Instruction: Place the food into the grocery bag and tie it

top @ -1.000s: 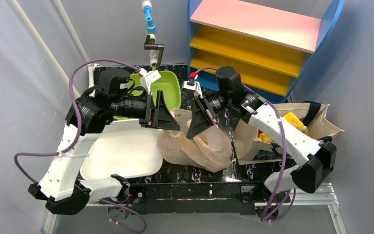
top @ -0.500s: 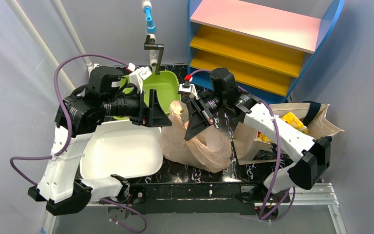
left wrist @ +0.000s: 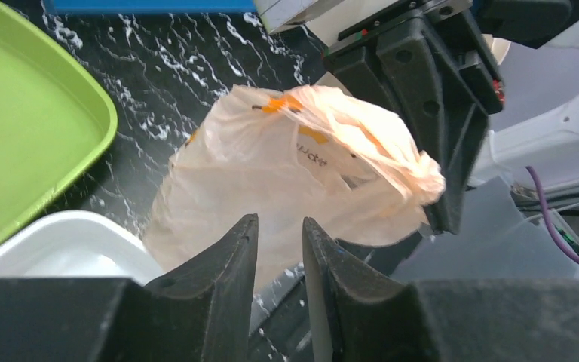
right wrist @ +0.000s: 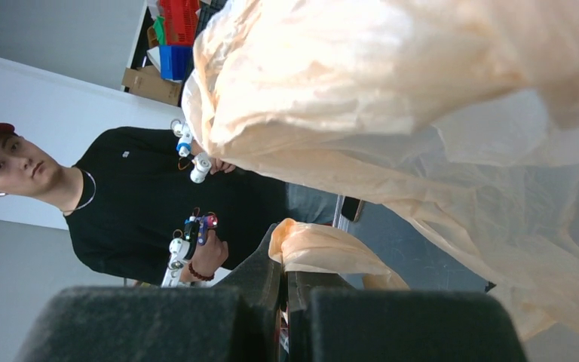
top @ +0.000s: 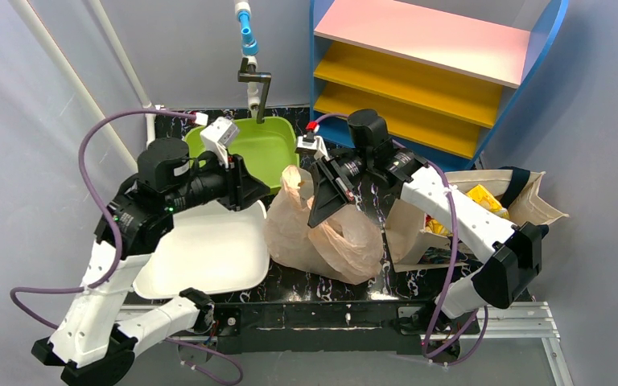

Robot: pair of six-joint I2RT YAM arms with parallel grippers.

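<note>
The grocery bag (top: 322, 233), thin beige plastic with yellow marks, sits bulging on the black marbled table; it also shows in the left wrist view (left wrist: 286, 173) and the right wrist view (right wrist: 392, 90). The food is hidden; none shows outside the bag. My right gripper (top: 314, 219) is above the bag's right side, shut on a twisted handle of the bag (right wrist: 324, 249) and holding it up. My left gripper (top: 256, 186) is left of the bag and apart from it. Its jaws (left wrist: 280, 219) stand a little apart with nothing between them.
A green bowl (top: 269, 149) stands behind my left gripper. A white tray (top: 201, 249) lies at the front left. A cream canvas tote (top: 451, 217) with yellow contents lies right of the bag. A blue shelf unit (top: 434, 64) stands at the back right.
My left gripper has drawn back to the left, away from the bag's top, and now holds nothing. My right gripper has stayed shut on the bag's handle and barely moved.
</note>
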